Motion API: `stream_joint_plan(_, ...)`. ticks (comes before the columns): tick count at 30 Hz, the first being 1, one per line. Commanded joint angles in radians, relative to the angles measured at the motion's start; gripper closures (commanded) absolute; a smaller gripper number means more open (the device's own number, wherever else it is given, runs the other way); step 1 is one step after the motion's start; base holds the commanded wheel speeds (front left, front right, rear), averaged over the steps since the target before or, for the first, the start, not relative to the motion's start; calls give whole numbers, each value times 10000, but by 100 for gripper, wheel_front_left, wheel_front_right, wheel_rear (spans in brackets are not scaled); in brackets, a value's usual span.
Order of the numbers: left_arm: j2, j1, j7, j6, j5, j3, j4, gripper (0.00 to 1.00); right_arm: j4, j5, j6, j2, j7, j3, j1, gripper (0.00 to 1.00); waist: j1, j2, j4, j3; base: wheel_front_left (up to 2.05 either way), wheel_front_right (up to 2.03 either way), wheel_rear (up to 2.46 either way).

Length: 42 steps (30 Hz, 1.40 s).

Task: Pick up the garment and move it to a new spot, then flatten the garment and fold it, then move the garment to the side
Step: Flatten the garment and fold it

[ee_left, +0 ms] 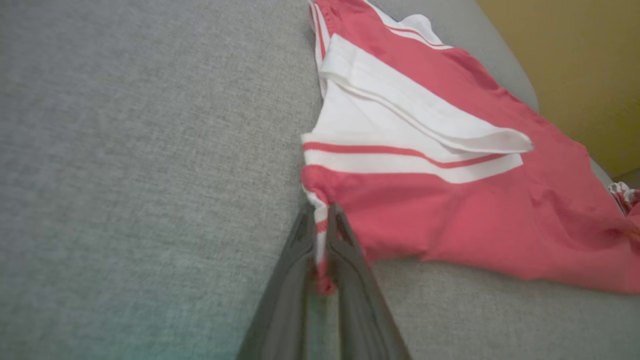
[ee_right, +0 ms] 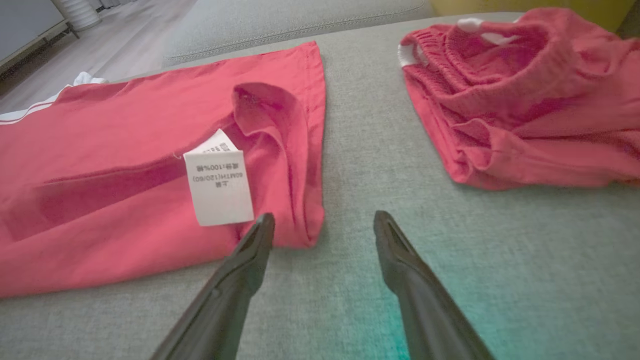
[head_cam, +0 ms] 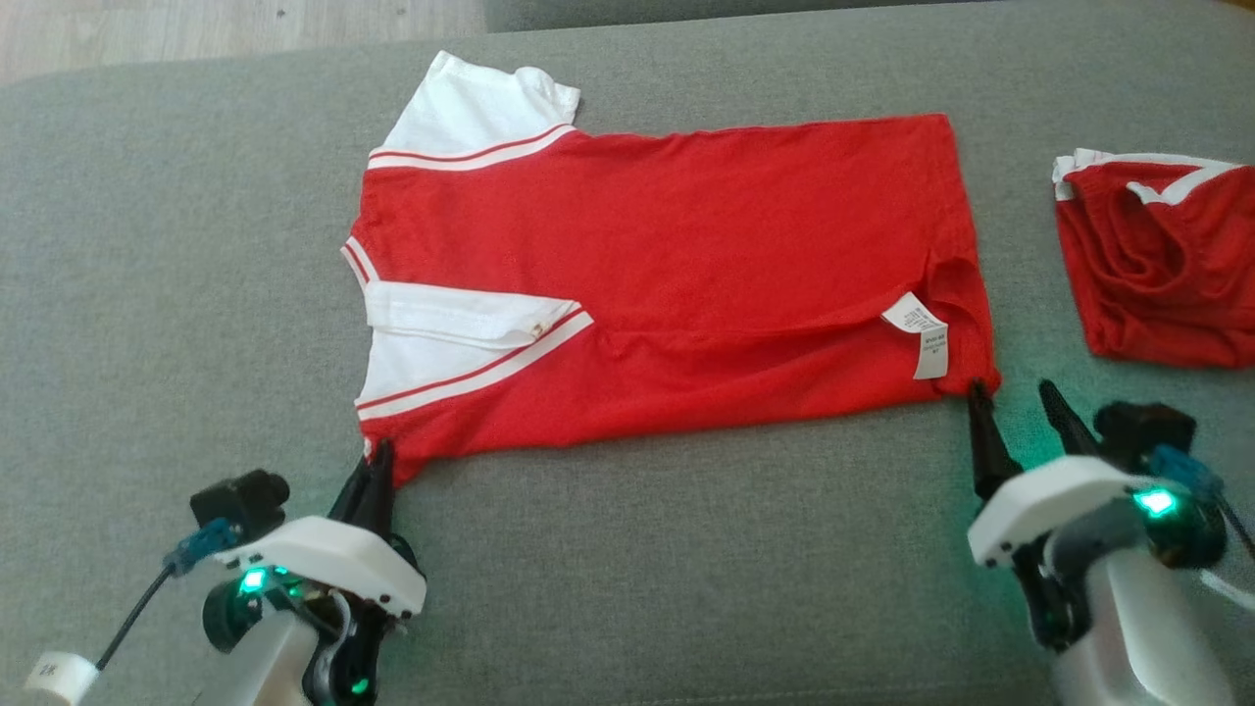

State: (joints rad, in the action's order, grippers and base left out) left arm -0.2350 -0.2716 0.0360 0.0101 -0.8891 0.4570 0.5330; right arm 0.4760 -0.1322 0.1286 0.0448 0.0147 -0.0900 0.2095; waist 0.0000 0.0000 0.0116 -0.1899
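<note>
Garment: the garment [head_cam: 686, 255], a red shirt with white sleeves and white stripes, is lying spread out on the middle of the grey cushion [head_cam: 147, 294], collar end toward the cushion's left side, hem toward its right.
Lay of cloth: the near sleeve [head_cam: 461, 333] is lying turned in over the body; a flap by the hem is turned back and showing a white care label [head_cam: 922, 338]. Shallow creases are running along the edge nearest the cushion's front.
Handling, as judged: thin, light knit, going limp wherever it is unsupported. It is likely to drag on the cushion's weave rather than slide, so lifting is looking safer than pulling.
Hold points, as judged: the two corners along the cushion's front side, taken together, so the edge is hanging straight between them.
Left gripper: the left gripper [head_cam: 380, 453] is clenched on the shoulder-end corner; the left wrist view is showing red and white cloth pinched between its fingers.
Right gripper: the right gripper [head_cam: 1012, 390] is standing with jaws spread, gripping nothing. The hem corner [head_cam: 980, 378] is lying just inside them, beside one finger.
Step, as judged: one corner is taken; the second is waiting to be pinched.
Risk: the right jaws may be catching one layer only, or the care label alone.
Neighbour: the red shorts [head_cam: 1157, 265] are lying bunched at the cushion's right side, apart from the garment.
</note>
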Motion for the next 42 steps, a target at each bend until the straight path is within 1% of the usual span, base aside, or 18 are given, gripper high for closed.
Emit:
stream_joint_plan(1, -99, -437, 54, 36, -88, -249, -112, 100, -79, -111, 21, 55, -151, 364, 610, 0, 0, 0, -15, -29, 0, 0, 0)
stream_joint_plan(7, -91, -578, 313, 136, -25, -245, 14, 100, 1345, -282, 21, 55, -63, 530, 1360, 0, 0, 0, -153, -76, 0, 0, 0)
stream_joint_plan(8, -100, -598, 383, 148, -5, -252, 10, 100, 1550, -234, 21, 55, -55, 470, 1448, 24, 0, 0, -191, -66, 0, 0, 0)
stream_joint_plan(9, -115, -611, 438, 165, 14, -254, -2, 100, 1730, -238, 21, 55, -69, 420, 1525, 52, 0, 0, -224, -48, 0, 0, 0)
stream_joint_plan(10, -115, -611, 438, 165, 14, -254, -2, 100, 1730, -238, 21, 55, -69, 420, 1525, 52, 0, 0, -224, -48, 0, 0, 0)
stream_joint_plan(11, -140, -625, 507, 182, 32, -268, -36, 100, 1893, -311, 21, 55, -69, 394, 1601, 65, 0, 0, -250, -30, 0, 0, 0)
stream_joint_plan(12, -170, -636, 580, 197, 44, -291, -88, 100, 2025, -445, 21, 55, -70, 396, 1676, 95, 0, 0, -271, -6, 0, 0, 0)
stream_joint_plan(13, -209, -646, 641, 207, 64, -309, -160, 100, 2125, -634, 21, 55, -76, 415, 1748, 100, 0, 0, -287, 23, 0, 0, 0)
stream_joint_plan(16, -386, -661, 782, 206, 170, -339, -514, 100, 2260, -1147, 21, 55, -42, 451, 1930, 100, 0, 0, -318, 158, 0, 0, 0)
stream_joint_plan(20, -762, -640, 803, 111, 310, -415, -1356, 100, 2031, -1456, 21, 55, 140, 365, 2181, 100, 0, 0, -288, 382, 0, 0, 0)
stream_joint_plan(23, -1127, -581, 677, -64, 434, -481, -2198, 100, 1695, -1643, 21, 55, 595, 278, 2246, 100, 0, 0, -269, 543, 0, 0, 0)
stream_joint_plan(26, -1425, -354, 414, -318, 506, -489, -3170, 100, 1302, -1837, 21, 54, 1272, 132, 2077, 100, 0, 0, -269, 645, 0, 0, 0)
stream_joint_plan(29, -1687, 170, 41, -593, 554, -362, -4110, 100, 779, -1883, 21, 54, 1850, 41, 1597, 100, 0, 0, -279, 700, 0, 0, 0)
stream_joint_plan(32, -1901, 895, -184, -960, 518, -345, -4942, 100, 107, -2176, 21, 54, 2249, -47, 909, 100, 0, 0, -280, 721, 0, 0, 0)
stream_joint_plan(35, -2067, 1696, -152, -1335, 382, -528, -5703, 100, -655, -2664, 21, 54, 2557, -122, 112, 100, 0, 0, -262, 714, 0, 0, 0)
stream_joint_plan(39, -2225, 2845, -108, -1840, 124, -790, -6541, 100, -1803, -2879, 21, 54, 2844, -392, -1120, 100, 0, 0, -245, 658, 0, 0, 0)
stream_joint_plan(42, -2240, 3163, -100, -1924, 85, -763, -6551, 100, -2281, -2927, 21, 54, 2899, -450, -1513, 100, 0, 0, -202, 612, 0, 0, 0)
